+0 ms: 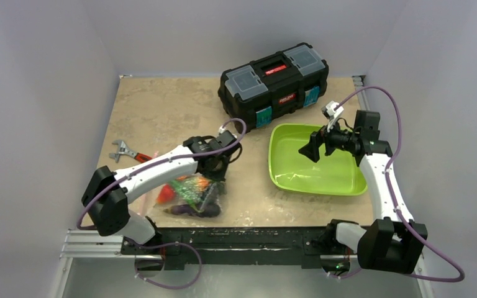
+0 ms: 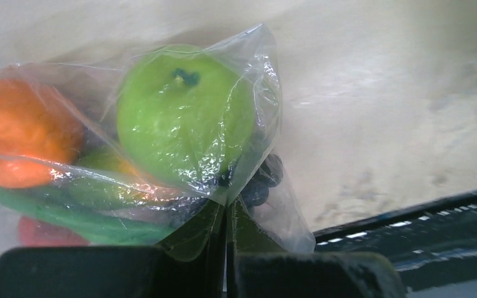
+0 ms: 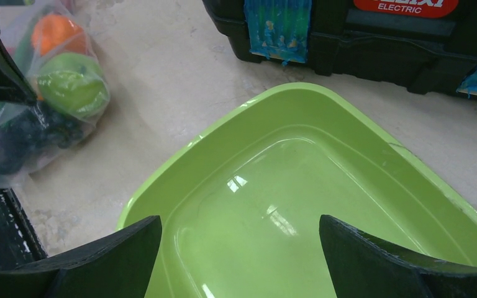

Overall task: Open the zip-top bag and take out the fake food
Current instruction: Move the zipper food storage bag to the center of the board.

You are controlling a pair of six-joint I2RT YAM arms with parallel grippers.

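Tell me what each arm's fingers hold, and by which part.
The left fingers pinch the zip-top bag by a fold of clear film beside the green apple. The right fingers, open above the green tray, hold nothing.

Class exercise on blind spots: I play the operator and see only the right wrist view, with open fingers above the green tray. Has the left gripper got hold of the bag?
Observer: Yes. The left wrist view shows the left gripper shut on a fold of the bag, right by the green apple.
Operator: Anything beyond the bag?
Observer: From above, a red-handled wrench lies on the table, left of the bag and apart from it.
Operator: More food than I see?
Observer: A red piece shows at the bag's left end.
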